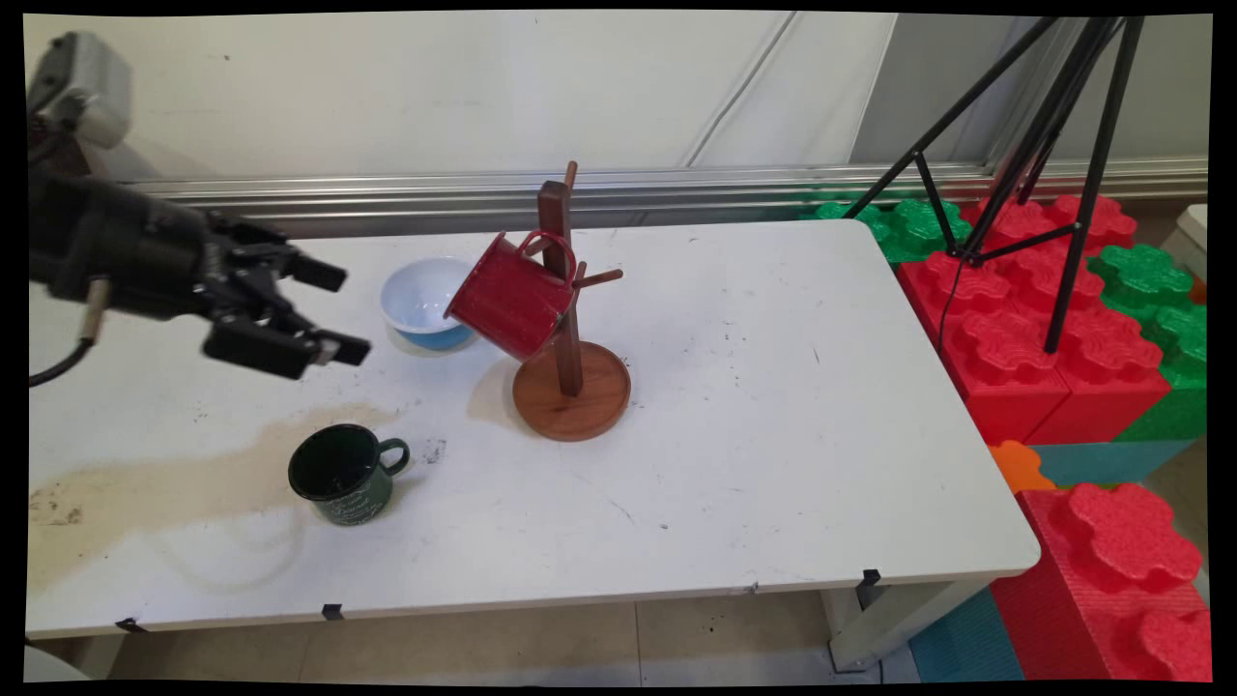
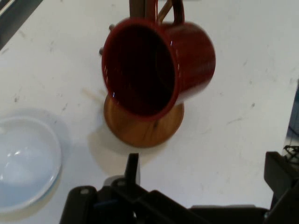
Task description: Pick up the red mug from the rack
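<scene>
The glossy red enamel mug [image 1: 510, 307] hangs tilted by its handle from a peg of the dark wooden mug tree [image 1: 563, 290], mouth turned toward the black two-finger gripper [image 1: 335, 314]. The gripper hovers clear of the white table [image 1: 773, 406], at nine o'clock of the mug, well apart from it, its fingers spread and holding nothing. A white-and-blue bowl [image 1: 425, 303] sits just beside the mug at about ten o'clock; a dark green mug [image 1: 343, 474] stands upright at seven o'clock. Judged risk: a sideways knock would swing the red mug off its peg or tip the tree's round base [image 2: 142, 130]; a low pass could also strike the bowl.
</scene>
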`<act>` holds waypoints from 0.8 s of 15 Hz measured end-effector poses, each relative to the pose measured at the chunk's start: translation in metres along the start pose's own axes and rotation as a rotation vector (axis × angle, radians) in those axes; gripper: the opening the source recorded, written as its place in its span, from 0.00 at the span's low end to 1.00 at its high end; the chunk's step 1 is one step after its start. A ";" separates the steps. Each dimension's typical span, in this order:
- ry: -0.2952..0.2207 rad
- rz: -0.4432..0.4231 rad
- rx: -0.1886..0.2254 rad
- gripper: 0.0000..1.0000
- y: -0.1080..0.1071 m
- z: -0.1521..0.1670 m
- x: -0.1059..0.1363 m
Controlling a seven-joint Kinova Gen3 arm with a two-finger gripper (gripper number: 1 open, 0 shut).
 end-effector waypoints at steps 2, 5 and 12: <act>0.017 -0.001 -0.017 1.00 -0.003 0.013 0.010; 0.037 0.000 -0.035 1.00 -0.008 0.034 0.022; 0.045 0.018 -0.082 1.00 -0.017 0.076 0.040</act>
